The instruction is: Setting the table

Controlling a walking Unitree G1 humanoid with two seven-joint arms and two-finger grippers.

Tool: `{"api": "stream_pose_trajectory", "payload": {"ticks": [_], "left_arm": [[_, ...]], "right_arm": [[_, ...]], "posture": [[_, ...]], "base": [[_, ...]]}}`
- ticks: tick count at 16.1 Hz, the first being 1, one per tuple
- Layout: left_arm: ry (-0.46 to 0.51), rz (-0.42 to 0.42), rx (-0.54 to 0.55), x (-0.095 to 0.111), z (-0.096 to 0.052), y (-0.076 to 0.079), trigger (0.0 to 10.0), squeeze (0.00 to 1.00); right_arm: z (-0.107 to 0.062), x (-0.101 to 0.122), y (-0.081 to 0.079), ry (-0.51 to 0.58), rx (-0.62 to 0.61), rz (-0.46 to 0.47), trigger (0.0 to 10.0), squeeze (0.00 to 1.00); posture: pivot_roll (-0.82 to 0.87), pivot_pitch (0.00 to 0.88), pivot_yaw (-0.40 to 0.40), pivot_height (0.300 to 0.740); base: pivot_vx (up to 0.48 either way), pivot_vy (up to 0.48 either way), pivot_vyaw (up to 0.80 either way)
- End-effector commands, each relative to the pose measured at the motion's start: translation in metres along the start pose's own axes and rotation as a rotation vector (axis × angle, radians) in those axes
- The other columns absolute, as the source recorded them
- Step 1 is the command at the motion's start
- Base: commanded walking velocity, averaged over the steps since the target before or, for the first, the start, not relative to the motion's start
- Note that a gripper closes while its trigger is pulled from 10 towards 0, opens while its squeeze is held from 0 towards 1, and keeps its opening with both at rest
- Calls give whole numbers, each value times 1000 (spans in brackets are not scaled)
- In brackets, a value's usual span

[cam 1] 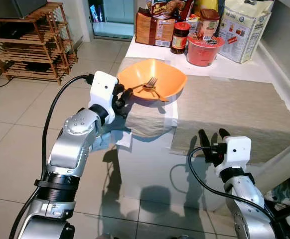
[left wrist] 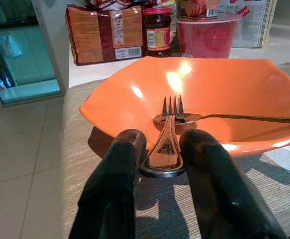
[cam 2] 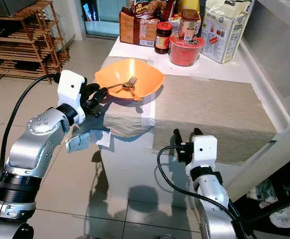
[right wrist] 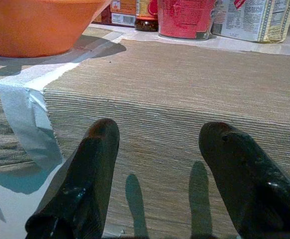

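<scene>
Beige woven cloth point(cam 1: 234, 107) covers our white counter, tiled floor beyond. On it sits the wide orange plastic bowl point(cam 1: 167, 74), holding a metal fork point(left wrist: 169, 134) and a spoon point(left wrist: 224, 117). Our left gripper point(left wrist: 166, 164) is at the bowl's near rim, fingers closed on the fork's handle end; the fork's long axis runs rightward and away from us into the bowl. Our right gripper point(cam 1: 214, 137) hovers spread apart at the cloth's near edge, well right of the bowl.

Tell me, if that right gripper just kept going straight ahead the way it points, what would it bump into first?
Probably the beige table runner: the open right gripper hovers low at the table's near edge. Beyond stands the red tub, though depth is unclear.
</scene>
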State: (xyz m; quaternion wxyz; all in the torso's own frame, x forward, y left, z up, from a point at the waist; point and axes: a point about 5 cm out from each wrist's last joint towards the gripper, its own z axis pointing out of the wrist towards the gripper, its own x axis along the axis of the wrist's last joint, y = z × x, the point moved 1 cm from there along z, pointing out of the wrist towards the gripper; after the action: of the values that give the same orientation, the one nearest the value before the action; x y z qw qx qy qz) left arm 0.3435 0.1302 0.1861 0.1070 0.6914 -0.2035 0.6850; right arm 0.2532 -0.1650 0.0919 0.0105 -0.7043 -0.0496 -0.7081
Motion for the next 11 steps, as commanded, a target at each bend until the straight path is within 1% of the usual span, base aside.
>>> {"api": "stream_pose_trajectory", "payload": {"ticks": [1,4,10,11], "left_arm": [[46,3,12,11,3,-1,0,0],[76,10,8,16,3,0,0,0],[174,1,61,30,1,-5,0,0],[201,26,81,32,-2,-7,0,0]], "right_arm": [[1,1,1,-3,-6,-8,10000,0],[1,1,0,-4,-4,-8,10000,0],[1,0,0,-8,-4,-10,10000,0],[1,0,0,-8,-4,-10,10000,0]], "posture": [[-14,0,4,736],[-14,0,5,736],[-13,0,4,736],[-12,0,3,736]], "base": [[0,0,0],[0,0,0],[0,0,0],[0,0,0]]}}
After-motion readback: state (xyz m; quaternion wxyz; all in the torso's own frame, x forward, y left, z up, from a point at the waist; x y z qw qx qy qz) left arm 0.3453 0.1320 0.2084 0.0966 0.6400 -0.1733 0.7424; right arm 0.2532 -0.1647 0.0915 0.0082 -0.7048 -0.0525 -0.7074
